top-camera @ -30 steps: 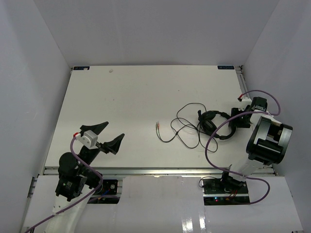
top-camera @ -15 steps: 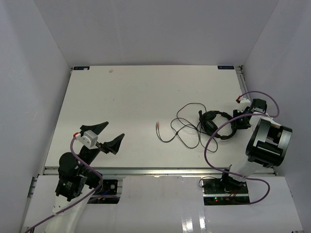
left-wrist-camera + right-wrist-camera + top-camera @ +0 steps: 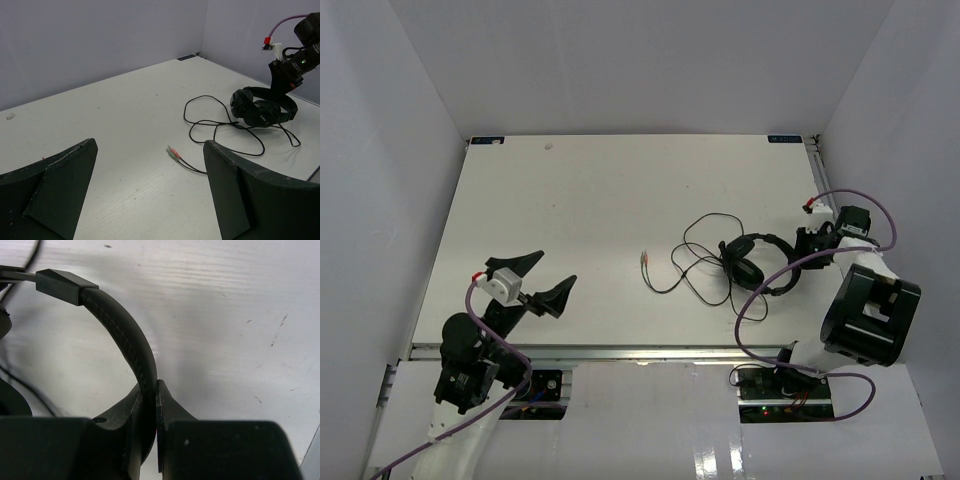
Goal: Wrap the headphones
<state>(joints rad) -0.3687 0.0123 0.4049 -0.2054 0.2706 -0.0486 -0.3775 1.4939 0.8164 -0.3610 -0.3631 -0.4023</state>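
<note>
Headphones (image 3: pixel 748 262) in right end effector (image 3: pixel 149 390) (headband)

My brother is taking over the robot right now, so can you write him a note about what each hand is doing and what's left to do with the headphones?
Left hand: open, holding nothing, high over the table at the near left.
Right hand: shut on the headband of the headphones.
Headphones: at the right side of the table, in front of the right arm.
Cord: loose loops on the table left of the earcups, plugs lying free.
Done: headband gripped.
Left: all the wrapping; no cord is around the headphones yet.
</note>
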